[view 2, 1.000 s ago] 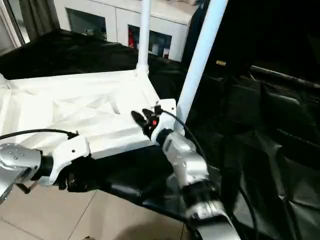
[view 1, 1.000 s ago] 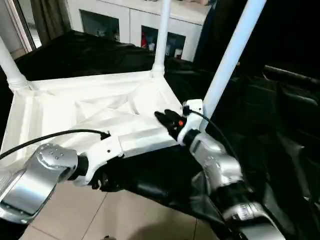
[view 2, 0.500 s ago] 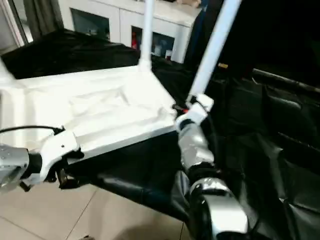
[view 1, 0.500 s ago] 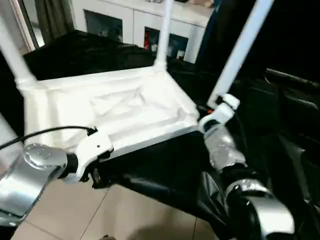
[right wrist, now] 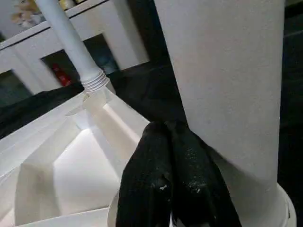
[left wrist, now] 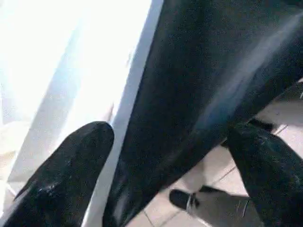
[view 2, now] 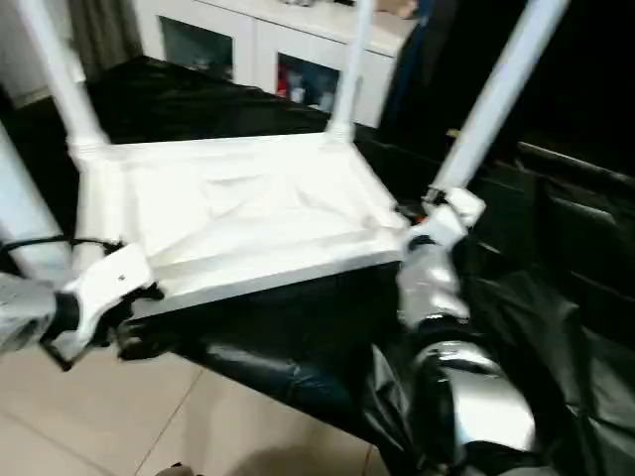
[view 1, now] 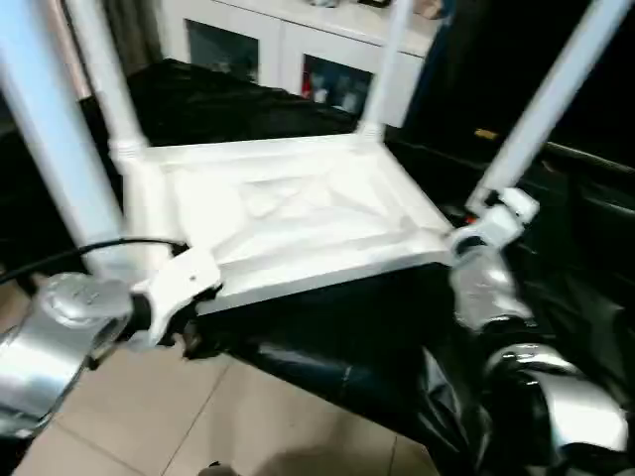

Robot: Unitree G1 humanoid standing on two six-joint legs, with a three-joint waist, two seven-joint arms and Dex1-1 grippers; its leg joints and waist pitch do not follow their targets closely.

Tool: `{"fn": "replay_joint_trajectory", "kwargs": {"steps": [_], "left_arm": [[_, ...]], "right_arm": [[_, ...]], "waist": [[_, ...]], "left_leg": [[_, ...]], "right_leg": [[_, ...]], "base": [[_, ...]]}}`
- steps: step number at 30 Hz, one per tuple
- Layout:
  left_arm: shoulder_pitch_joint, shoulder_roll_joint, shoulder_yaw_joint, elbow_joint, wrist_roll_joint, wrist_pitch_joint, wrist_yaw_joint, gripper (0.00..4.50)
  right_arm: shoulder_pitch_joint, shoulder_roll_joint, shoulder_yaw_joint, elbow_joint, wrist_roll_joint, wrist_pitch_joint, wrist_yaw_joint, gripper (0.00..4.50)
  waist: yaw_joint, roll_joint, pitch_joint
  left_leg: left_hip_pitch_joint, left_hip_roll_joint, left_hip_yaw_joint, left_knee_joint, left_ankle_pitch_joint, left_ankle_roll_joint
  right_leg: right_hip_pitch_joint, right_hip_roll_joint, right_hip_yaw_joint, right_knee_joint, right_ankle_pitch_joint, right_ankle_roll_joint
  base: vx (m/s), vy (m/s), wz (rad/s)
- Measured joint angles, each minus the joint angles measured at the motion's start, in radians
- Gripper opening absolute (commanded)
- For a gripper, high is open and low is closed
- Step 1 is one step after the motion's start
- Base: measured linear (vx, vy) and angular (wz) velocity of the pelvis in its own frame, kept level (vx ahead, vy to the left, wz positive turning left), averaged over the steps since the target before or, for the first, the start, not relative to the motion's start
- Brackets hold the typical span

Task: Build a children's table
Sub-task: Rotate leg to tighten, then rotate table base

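Children's table [view 1: 298, 213] lies upside down on the black-draped table [view 1: 228, 99], its ribbed underside up and near edge set back from the drape's front edge above the tiled floor [view 1: 179, 426]. All four tapered legs stand in the corner sockets, so assembly looks nearly finished; what remains, I judge, is seating the legs firmly and turning it upright.

The left gripper [left wrist: 165, 165] has its two fingers spread wide at the near left corner, one against the white rim and the other over the drape, gripping nothing. The right gripper [right wrist: 173, 175] has its fingers pressed together, tips touching the base of the near right leg [right wrist: 227, 80].

Next, both grippers need a secure hold on opposite edges before lifting.

Behind stands a white cabinet [view 1: 298, 50] with glass doors.
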Motion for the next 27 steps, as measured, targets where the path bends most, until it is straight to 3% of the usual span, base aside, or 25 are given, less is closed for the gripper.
{"fn": "replay_joint_trajectory", "kwargs": {"steps": [4,7,10,17,21,25,27], "left_arm": [[-0.028,-0.065,-0.002,0.06,-0.003,-0.088,0.018,4.5],[-0.036,-0.095,0.004,0.076,-0.02,-0.15,0.016,4.5],[-0.038,-0.176,0.014,0.094,-0.073,-0.218,-0.002,4.5],[-0.021,-0.223,0.018,0.115,-0.159,-0.27,-0.04,4.5],[0.126,-0.156,0.053,0.086,-0.219,-0.226,-0.099,4.5],[0.216,-0.123,0.195,0.058,-0.307,-0.179,-0.132,4.5],[0.267,-0.104,0.289,0.049,-0.354,-0.185,-0.16,4.5]], "right_arm": [[0.001,-0.079,-0.027,0.008,0.0,-0.028,-0.009,0.03],[0.001,-0.119,-0.043,0.008,-0.001,-0.05,-0.025,0.03],[0.009,-0.152,-0.05,0.007,-0.005,-0.071,-0.03,0.03],[0.033,-0.163,-0.041,0.0,-0.036,-0.089,-0.028,0.03],[0.074,-0.166,-0.01,-0.042,-0.049,-0.057,0.057,0.03],[0.154,-0.154,0.084,-0.19,-0.066,0.021,0.216,0.03],[0.236,-0.148,0.165,-0.364,-0.065,0.097,0.309,0.03]], "waist": [[0.011,0.016,0.007],[0.011,0.019,0.006],[0.009,0.025,0.005],[-0.014,0.038,0.002],[-0.032,0.049,-0.001],[-0.048,0.062,0.0],[-0.055,0.069,0.001]], "left_leg": [[-0.005,0.0,0.001,0.005,0.001,0.002],[-0.004,0.0,0.001,0.005,0.001,0.002],[-0.004,0.0,0.001,0.006,0.001,0.002],[-0.004,0.0,0.0,0.005,0.001,0.002],[-0.004,0.0,0.0,0.005,0.001,0.003],[-0.004,0.001,-0.001,0.005,0.001,0.003],[-0.002,0.001,-0.005,0.005,0.001,0.003]], "right_leg": [[0.0,-0.001,0.002,0.002,0.0,0.0],[0.0,0.0,0.002,0.003,-0.001,0.001],[0.0,0.0,0.002,0.003,-0.001,0.001],[0.0,0.001,0.001,0.004,-0.001,0.001],[0.0,0.001,0.002,0.004,-0.004,0.002],[0.0,0.002,0.002,0.004,-0.003,0.001],[0.002,0.004,0.001,0.003,-0.006,0.005]], "base": [[0.0,0.0,0.0],[0.0,0.0,0.0],[0.0,0.0,0.0],[0.0,0.0,0.0],[0.0,0.0,0.0],[0.0,0.0,0.0],[0.0,0.0,0.0]]}}
